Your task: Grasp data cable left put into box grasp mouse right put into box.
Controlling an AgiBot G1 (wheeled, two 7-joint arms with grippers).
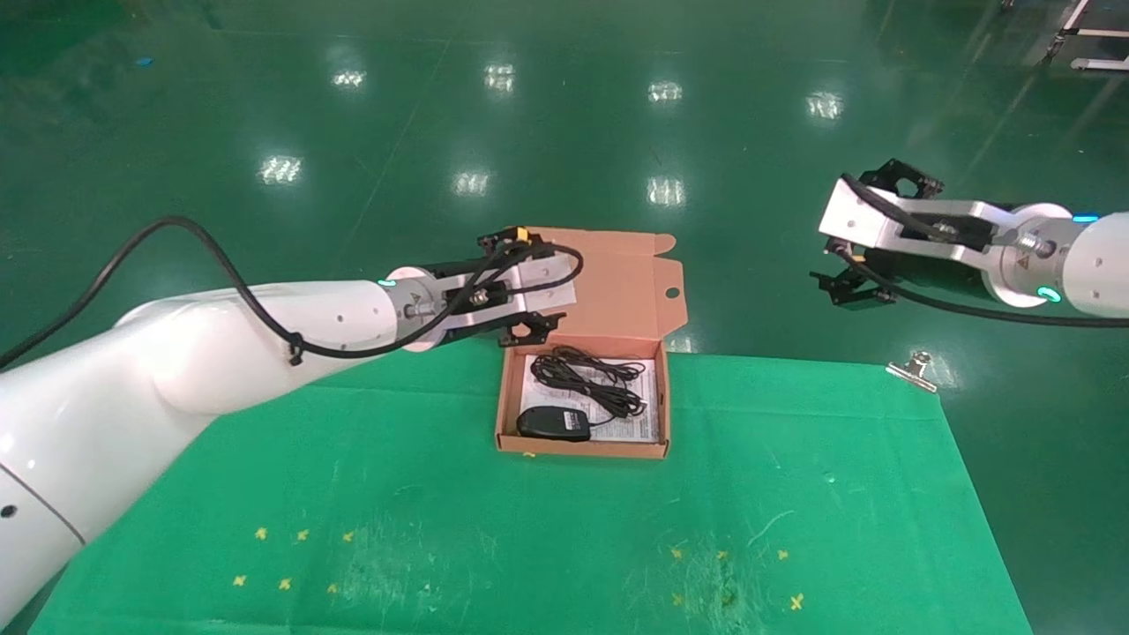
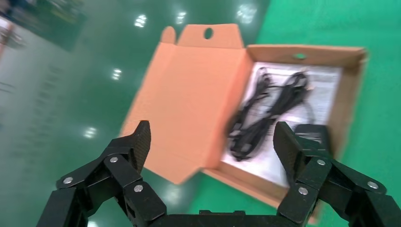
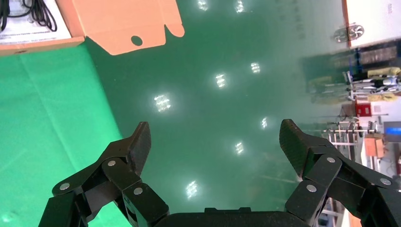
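Note:
The orange-pink box (image 1: 504, 401) lies open at the table's far edge, its flap lid (image 1: 617, 282) with a round hole folded back. Inside on the white printed sheet (image 1: 648, 397) lie the looped black data cable (image 1: 586, 379) and the black mouse (image 1: 554, 423). The left wrist view shows the lid (image 2: 189, 99), the cable (image 2: 265, 113) and the mouse (image 2: 314, 132). My left gripper (image 1: 529, 282) is open and empty, held beside the lid at the box's far left corner. My right gripper (image 1: 869, 238) is open and empty, raised beyond the table's far right corner.
A green cloth (image 1: 547, 529) covers the table, with small yellow crosses (image 1: 291, 560) near the front. A metal clip (image 1: 913, 370) holds the cloth at the far right corner. A shiny green floor (image 1: 564, 132) lies beyond the table.

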